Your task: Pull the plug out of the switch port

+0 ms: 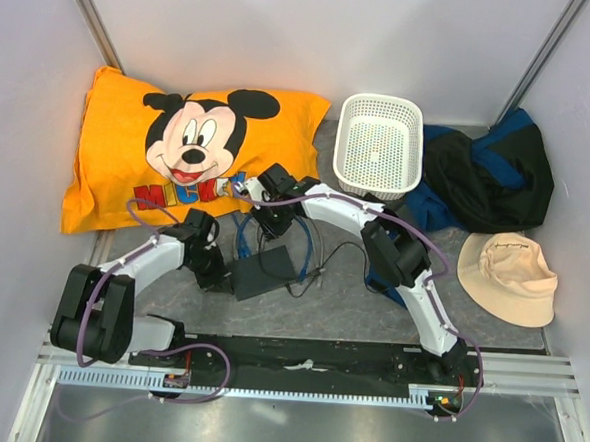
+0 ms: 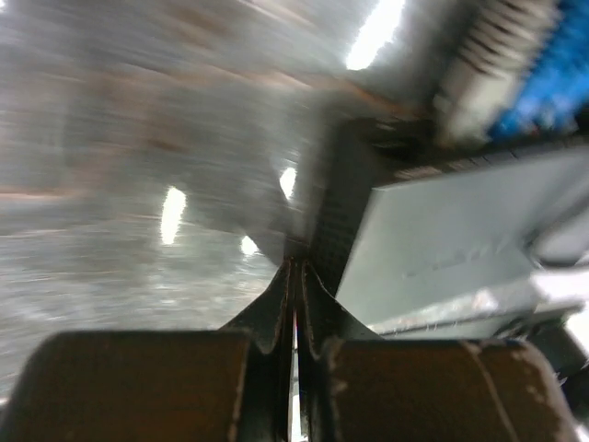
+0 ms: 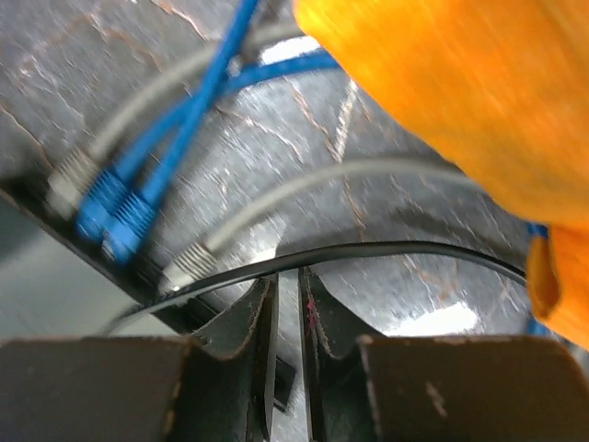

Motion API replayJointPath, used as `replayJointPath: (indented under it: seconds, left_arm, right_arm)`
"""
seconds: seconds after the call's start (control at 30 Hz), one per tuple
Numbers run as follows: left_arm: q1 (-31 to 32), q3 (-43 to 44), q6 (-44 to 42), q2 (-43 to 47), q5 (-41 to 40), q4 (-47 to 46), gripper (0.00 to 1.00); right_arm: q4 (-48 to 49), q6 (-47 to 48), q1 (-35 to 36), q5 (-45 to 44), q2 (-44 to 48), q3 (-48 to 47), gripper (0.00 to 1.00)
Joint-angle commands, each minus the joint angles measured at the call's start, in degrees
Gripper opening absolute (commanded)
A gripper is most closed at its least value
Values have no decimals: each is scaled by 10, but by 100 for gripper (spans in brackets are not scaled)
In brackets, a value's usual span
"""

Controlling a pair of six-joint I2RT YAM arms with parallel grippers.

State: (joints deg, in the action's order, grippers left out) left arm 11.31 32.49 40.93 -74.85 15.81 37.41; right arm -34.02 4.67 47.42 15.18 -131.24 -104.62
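Two blue plugs (image 3: 112,216) in switch port (image 3: 41,285), right-wrist view only, left tool (image 2: 294,272) clenched, right tool (image 3: 287,281) unclear

One each of switch port (image 1: 264,271), pillow (image 1: 108,160), basket (image 1: 381,99), hat (image 1: 507,279), garment (image 1: 498,178); two blue plugs (image 3: 97,210), two grey plugs (image 3: 189,262).

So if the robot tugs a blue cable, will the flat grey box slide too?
The grey box looks thin and light, so probably. The shut left gripper near its edge may brace it. The blue cables curve loosely, so they'd likely flex first.
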Motion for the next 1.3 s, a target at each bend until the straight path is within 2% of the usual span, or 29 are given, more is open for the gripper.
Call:
replayJointPath:
  seconds: [0.0, 0.1, 0.17, 0.3, 0.37, 0.43, 0.53, 0.63, 0.77, 0.83, 0.93, 1.0, 1.13, 1.27]
  left_arm:
    - [50, 3, 16, 14, 59, -76, 2]
    - [85, 38, -13, 10, 81, -81, 2]
    - [93, 80, -40, 2, 111, -52, 2]
    - [93, 149, -130, 17, 118, 18, 2]
    - [93, 176, -148, 34, 98, 16, 2]
    - [93, 188, -161, 40, 76, -7, 2]
    - [93, 187, -181, 31, 65, -65, 2]
    - [93, 172, -187, 16, 36, -89, 2]
    - [92, 131, -158, -6, 32, -158, 2]
    - [89, 128, -150, -21, 40, -178, 2]
    - [89, 130, -167, -42, 39, -185, 2]
    - [89, 123, -171, -49, 41, -191, 2]
    - [89, 103, -172, -55, 34, -201, 2]
    - [70, 108, -184, -65, 16, -183, 2]
  right_arm:
    - [10, -4, 21, 3, -25, -32, 21]
    - [14, 11, 26, -40, -7, -29, 22]
    - [12, 25, 22, -109, 25, -14, 24]
    - [-3, 49, -22, -134, 130, 34, 23]
    - [-9, 55, -53, -139, 171, 69, 50]
    - [-34, 66, -71, -132, 226, 89, 69]
    - [-80, 105, -87, -74, 292, 142, 77]
    - [-108, 133, -87, 5, 346, 219, 80]
    - [-76, 111, -86, 26, 392, 335, 81]
    - [-60, 114, -86, 26, 407, 357, 81]
    - [-56, 98, -86, 15, 405, 368, 87]
    - [-54, 109, -85, 31, 397, 372, 87]
    - [-34, 112, -81, 53, 362, 365, 81]
    - [0, 56, -72, 90, 334, 345, 79]
